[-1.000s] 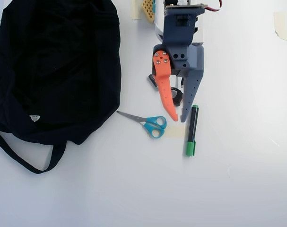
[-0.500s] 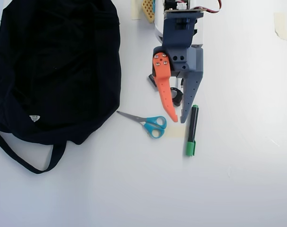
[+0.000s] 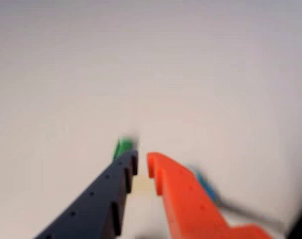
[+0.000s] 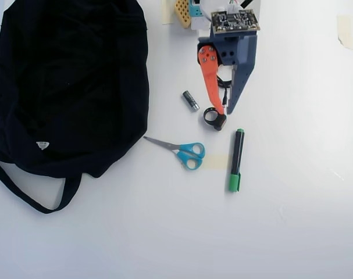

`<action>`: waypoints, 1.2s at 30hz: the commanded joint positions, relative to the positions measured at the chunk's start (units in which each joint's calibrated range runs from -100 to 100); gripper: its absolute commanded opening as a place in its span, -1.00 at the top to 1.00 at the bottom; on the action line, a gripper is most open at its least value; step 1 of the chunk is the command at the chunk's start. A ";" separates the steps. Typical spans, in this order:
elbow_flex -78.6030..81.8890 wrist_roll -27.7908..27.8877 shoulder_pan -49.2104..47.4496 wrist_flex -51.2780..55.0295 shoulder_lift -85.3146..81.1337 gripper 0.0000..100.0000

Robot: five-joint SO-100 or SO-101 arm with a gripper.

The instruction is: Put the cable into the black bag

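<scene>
In the overhead view the black bag [image 4: 71,81] lies open-topped at the left. The cable [image 4: 214,119] is a small black coil on the white table, under the gripper, with a strand running down between the fingers. My gripper [image 4: 224,110] points down the picture, its orange finger [image 4: 210,81] on the left and its dark blue finger [image 4: 239,75] on the right. In the wrist view the gripper [image 3: 142,162] shows a narrow gap with only table and tape in it. The cable is hidden there.
A small battery [image 4: 191,100] lies left of the gripper. Blue-handled scissors [image 4: 185,152] and a green-capped marker [image 4: 236,160] lie below it, with beige tape [image 4: 217,163] between them. The wrist view shows the marker's green end [image 3: 123,146] and blurred scissors [image 3: 208,189].
</scene>
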 commanded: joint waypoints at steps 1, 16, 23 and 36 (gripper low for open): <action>-1.13 3.31 1.95 16.15 -4.27 0.95; -0.77 4.62 0.68 38.63 -4.35 0.95; 6.14 8.61 -0.82 39.84 -4.43 0.95; 9.83 12.12 -0.82 39.75 -4.18 0.95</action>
